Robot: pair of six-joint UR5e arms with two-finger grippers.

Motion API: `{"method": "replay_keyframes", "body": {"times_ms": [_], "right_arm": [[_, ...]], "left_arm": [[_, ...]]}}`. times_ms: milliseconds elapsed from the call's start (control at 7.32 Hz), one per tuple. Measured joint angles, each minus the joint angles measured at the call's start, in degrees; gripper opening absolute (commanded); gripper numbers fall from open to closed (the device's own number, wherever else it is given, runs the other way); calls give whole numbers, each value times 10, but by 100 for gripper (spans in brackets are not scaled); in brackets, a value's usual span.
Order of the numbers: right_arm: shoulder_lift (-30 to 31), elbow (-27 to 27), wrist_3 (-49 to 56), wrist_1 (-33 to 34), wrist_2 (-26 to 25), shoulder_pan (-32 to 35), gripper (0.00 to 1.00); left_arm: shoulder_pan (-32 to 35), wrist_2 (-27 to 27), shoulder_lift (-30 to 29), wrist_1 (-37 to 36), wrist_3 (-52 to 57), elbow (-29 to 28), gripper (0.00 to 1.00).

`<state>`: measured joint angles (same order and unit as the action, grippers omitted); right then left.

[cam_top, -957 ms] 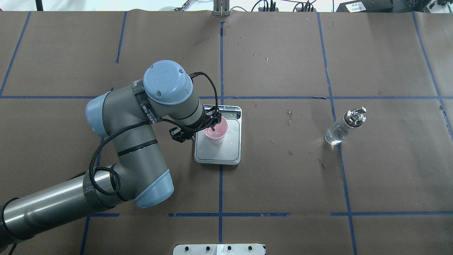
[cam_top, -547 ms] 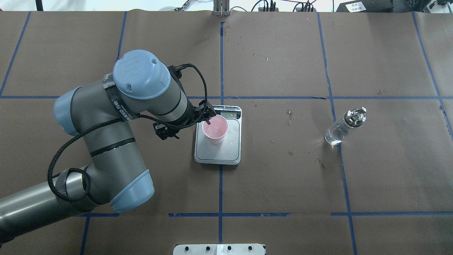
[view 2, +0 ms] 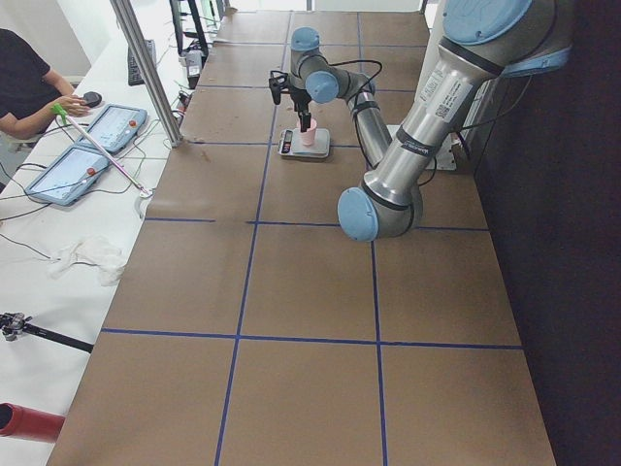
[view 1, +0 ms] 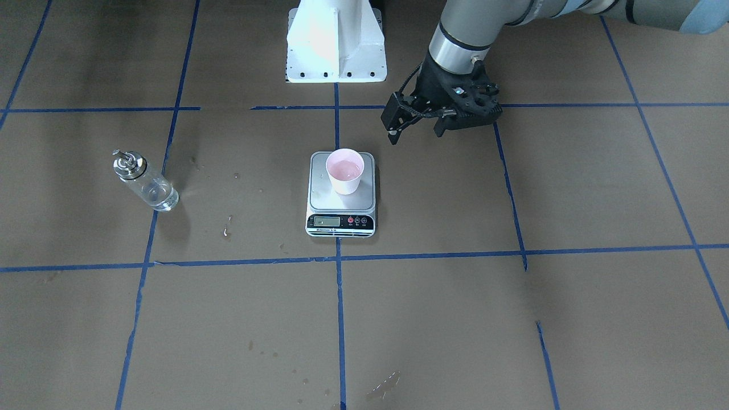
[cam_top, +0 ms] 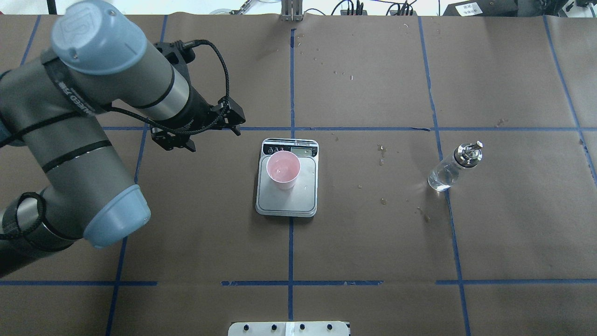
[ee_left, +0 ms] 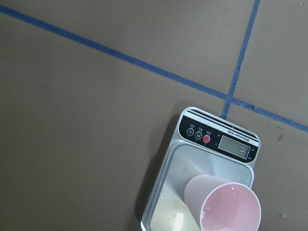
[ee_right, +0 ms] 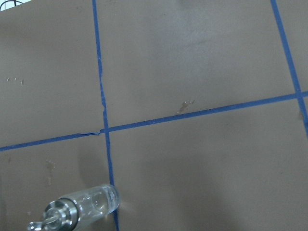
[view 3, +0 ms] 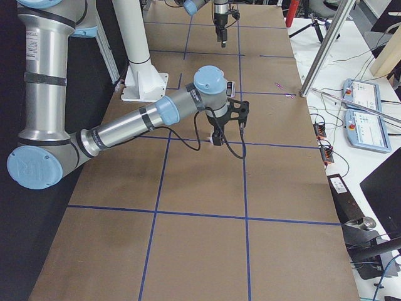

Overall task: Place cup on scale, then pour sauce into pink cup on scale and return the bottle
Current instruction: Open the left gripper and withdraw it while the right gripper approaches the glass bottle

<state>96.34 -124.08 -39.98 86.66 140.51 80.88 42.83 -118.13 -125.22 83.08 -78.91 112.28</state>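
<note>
- Standing upright on the scale (cam_top: 287, 200): cup (cam_top: 282, 169), nothing touching it.
- Scale: flat on the counter (cam_top: 373, 242), astride a blue tape line.
- Bottle (cam_top: 450, 170): standing on the counter, well apart from the scale, on the robot's right.
- Left arm (cam_top: 93, 93): raised, left of the scale; left jaws spread wide, holding nothing.
- Right arm (view 3: 125, 128): side views only; right jaws spread wide.

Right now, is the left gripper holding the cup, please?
No, the left gripper hangs open, apart from the cup on the scale.
</note>
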Motion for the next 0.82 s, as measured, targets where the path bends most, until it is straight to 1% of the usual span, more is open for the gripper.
{"method": "replay_keyframes", "body": {"times_ms": [137, 273, 410, 547, 683, 820], "right_arm": [[6, -48, -73, 0, -34, -50, 100], [9, -88, -158, -9, -98, -122, 100], [20, -112, -234, -41, -168, -195, 100], [46, -123, -291, -96, -244, -265, 100], [72, -127, -337, -146, -333, -341, 100], [84, -129, -374, -169, -425, -417, 100]], "left_arm": [[23, -5, 7, -11, 39, 5, 100], [41, -8, 16, -17, 69, 10, 100], [54, -8, 23, -20, 91, 16, 100], [61, -9, 29, -21, 105, 21, 100], [65, -9, 34, -21, 113, 24, 100], [67, -9, 37, -21, 116, 26, 100]]}}
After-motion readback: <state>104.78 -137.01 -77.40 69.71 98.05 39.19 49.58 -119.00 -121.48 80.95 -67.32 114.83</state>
